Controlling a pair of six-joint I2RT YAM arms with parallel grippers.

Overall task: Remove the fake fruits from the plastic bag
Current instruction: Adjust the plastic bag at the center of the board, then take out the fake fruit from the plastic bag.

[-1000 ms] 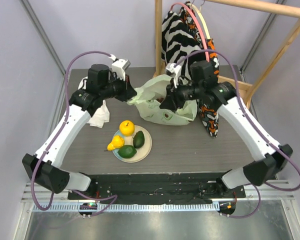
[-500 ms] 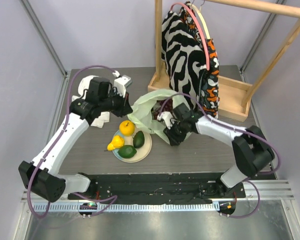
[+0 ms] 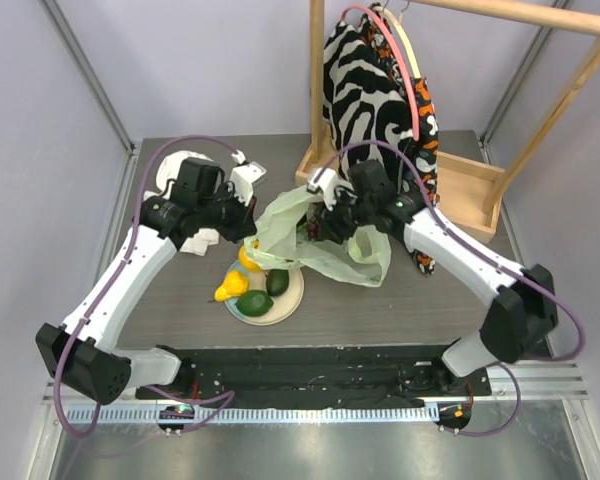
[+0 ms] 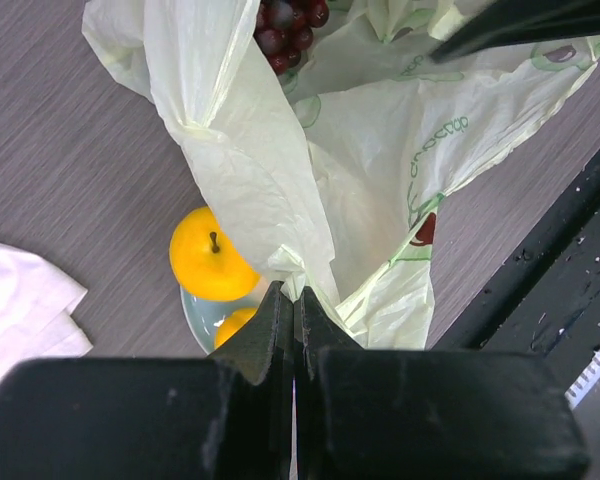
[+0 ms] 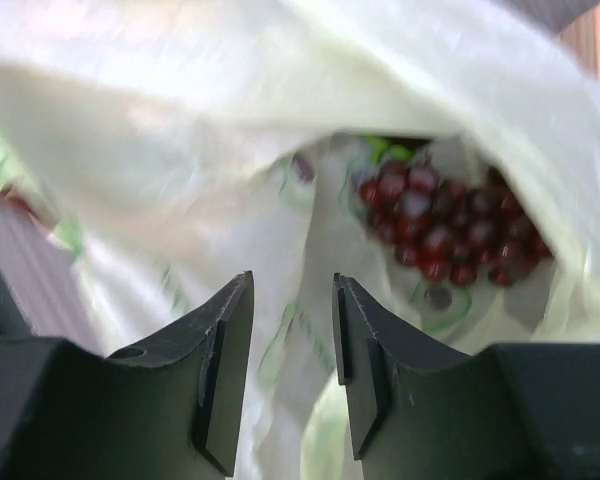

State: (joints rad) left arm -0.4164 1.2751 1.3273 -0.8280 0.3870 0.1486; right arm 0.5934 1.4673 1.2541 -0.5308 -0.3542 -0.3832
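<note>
The pale green plastic bag lies crumpled right of the plate, its left flap lifted over the plate's rim. My left gripper is shut on that flap's edge. A dark red grape bunch sits inside the bag, also seen as the grapes in the left wrist view. My right gripper stands open at the bag's mouth, aimed at the bag's inner film just left of the grapes, holding nothing. On the plate are a yellow pear, a yellow-orange round fruit and two green avocados.
A white cloth lies under the left arm at the table's left. A wooden clothes rack with a zebra-patterned garment stands at the back right, close behind the right arm. The table's black front edge runs near the plate.
The right gripper has swung from the bag's front side up to its mouth and opened wider. The left gripper has pulled the bag's flap toward the plate, partly covering the round fruit.
</note>
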